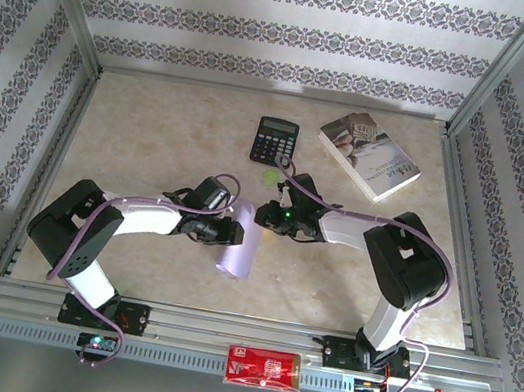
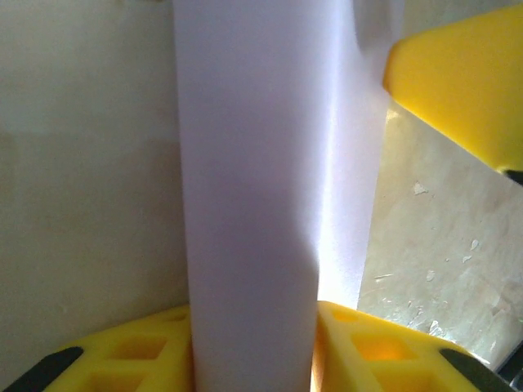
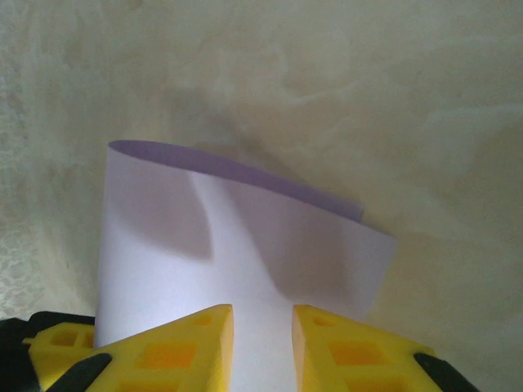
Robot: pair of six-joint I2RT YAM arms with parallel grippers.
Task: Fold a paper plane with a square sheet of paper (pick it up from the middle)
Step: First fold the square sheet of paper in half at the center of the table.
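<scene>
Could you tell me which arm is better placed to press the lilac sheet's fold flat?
Probably right: the right gripper straddles the sheet at its bowed, doubled end, while the left gripper clamps it steady.

The paper (image 1: 239,241) is plain pale lilac, bent over on itself into a loose curl (rounded, not pressed flat), its two layers gaping apart at one end. It shows as a narrow band over the middle of the bench (image 1: 151,136).
</scene>
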